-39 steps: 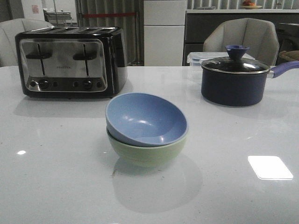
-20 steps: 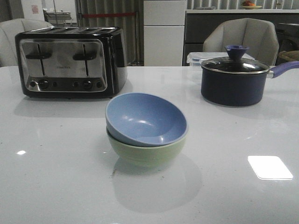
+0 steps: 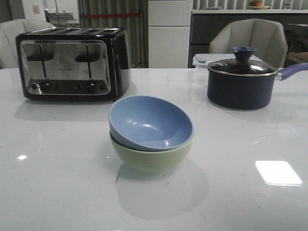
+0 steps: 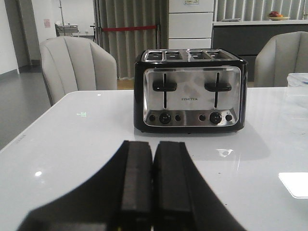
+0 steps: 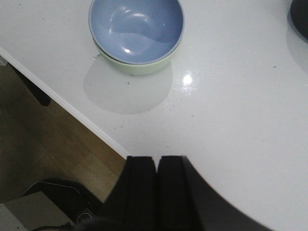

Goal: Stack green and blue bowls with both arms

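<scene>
Your stack looks done: the blue bowl point(image 3: 150, 122) sits tilted inside the green bowl point(image 3: 151, 158) mid-table, before the toaster point(image 3: 72, 62); left gripper point(image 4: 152, 185) and right gripper point(image 5: 157, 190) are both pressed together, empty, so nothing seems left.

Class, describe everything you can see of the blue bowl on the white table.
The blue bowl is round, plain, glossy dusty light blue, plastic-looking and empty. It sits nested inside the green bowl, tilted so its opening leans toward the camera. It lies mid-table, in front of the toaster, touching only the green bowl. Neither tool holds it.
</scene>
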